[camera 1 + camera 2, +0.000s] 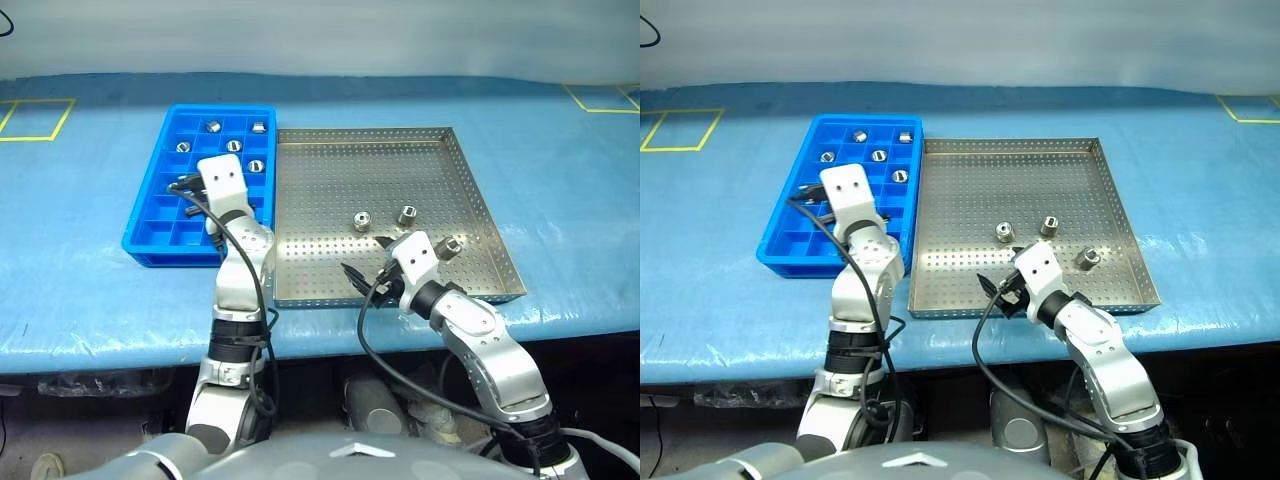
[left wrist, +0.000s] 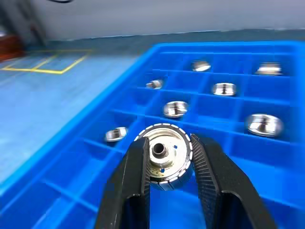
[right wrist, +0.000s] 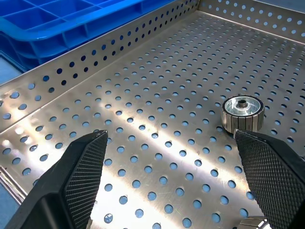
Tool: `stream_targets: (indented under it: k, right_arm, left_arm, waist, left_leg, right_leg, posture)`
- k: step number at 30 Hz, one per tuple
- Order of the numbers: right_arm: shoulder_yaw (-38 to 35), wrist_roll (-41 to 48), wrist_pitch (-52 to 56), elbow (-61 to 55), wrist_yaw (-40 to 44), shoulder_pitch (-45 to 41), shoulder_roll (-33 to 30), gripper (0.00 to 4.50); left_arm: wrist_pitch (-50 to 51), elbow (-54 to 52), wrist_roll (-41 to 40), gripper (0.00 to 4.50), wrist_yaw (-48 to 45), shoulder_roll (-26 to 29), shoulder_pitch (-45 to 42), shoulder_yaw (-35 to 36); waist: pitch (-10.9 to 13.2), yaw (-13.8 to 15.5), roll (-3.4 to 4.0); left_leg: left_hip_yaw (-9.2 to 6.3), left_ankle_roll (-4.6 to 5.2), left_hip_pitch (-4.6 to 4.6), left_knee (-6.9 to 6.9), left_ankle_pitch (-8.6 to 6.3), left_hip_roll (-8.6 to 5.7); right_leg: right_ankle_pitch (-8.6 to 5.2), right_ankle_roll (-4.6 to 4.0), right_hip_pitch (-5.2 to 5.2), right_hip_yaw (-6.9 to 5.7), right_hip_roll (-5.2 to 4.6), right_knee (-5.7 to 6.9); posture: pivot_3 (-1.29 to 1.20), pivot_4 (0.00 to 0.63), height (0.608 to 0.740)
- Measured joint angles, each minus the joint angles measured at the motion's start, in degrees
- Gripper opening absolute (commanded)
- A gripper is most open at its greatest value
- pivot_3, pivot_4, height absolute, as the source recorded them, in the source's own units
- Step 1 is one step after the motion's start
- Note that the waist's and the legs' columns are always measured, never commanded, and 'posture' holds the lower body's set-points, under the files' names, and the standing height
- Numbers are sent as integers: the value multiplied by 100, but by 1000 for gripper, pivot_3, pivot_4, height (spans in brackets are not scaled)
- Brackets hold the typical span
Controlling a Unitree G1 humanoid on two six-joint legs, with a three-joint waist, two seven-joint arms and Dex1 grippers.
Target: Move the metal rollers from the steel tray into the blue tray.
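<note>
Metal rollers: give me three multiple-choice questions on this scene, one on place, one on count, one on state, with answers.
1. Where is the roller that the left gripper holds?
A. Over the blue tray
B. Over the steel tray
C. On the table

2. How many metal rollers lie in the steel tray?
A. One
B. Three
C. Six

3. How is the right gripper?
A. Shut on a roller
B. Open, empty
C. Shut, empty

Answers:
1. A: the left gripper clamps a held roller above the blue tray compartments.
2. B: three metal rollers sit in the steel tray.
3. B: the right gripper has its fingers wide apart, holding nothing.
</note>
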Motion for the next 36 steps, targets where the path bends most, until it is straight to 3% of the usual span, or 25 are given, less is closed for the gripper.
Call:
stream_targets:
  k: [14,27,36]
  right_arm:
    - [49,-1,-3,198,210,-147,-44,4500]
    - [72,-1,-4,214,224,-210,-64,4500]
    - [72,-1,-4,213,209,-202,-68,4500]
  left_arm:
    - [-101,-610,-44,979,651,141,259,821]
    - [209,-379,-309,979,193,206,474,648]
    - [283,-378,-656,3946,212,215,465,703]
  waist:
    - [8,244,-15]
    - [10,254,-19]
    - [10,253,-19]
  left_leg:
    - [-1,0,-2,4,0,-1]
    - [-2,0,0,4,0,-1]
    - [-2,0,0,5,0,-1]
  right_leg:
    - [3,2,2,-4,-2,0]
    - [3,2,3,-5,-2,2]
    - [2,0,4,-5,-2,1]
  posture:
    - [-61,150,740]
    - [-74,150,740]
    - [-81,150,740]
